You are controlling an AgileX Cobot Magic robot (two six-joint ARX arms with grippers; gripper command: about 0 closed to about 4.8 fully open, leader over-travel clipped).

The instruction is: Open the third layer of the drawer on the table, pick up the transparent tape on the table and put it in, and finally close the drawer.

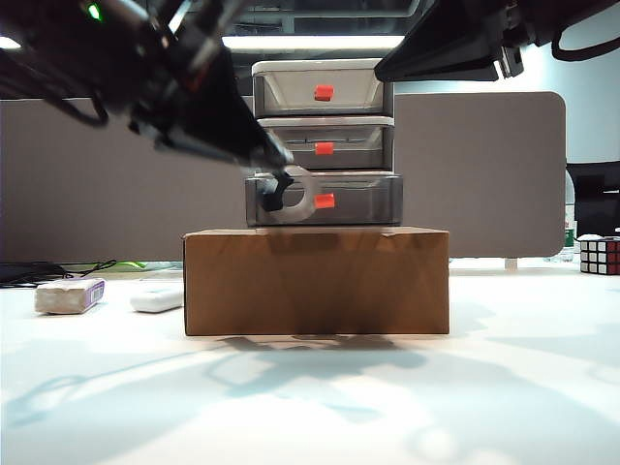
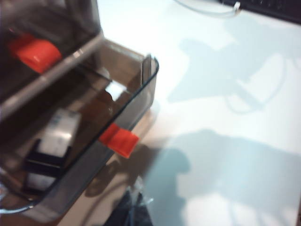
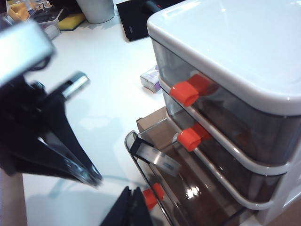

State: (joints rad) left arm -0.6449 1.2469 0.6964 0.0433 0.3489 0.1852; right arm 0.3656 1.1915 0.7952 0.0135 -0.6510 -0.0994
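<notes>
Tape, transparent tape (image 2: pixel 49 146), on edge inside the pulled-out third layer of the drawer (image 2: pixel 136 99), just beyond the left tool (image 2: pixel 133 212), jaws closed and empty. Red handle (image 2: pixel 118 140) directly ahead of it; right tool (image 3: pixel 130 207), jaws together, waits nearby.
</notes>
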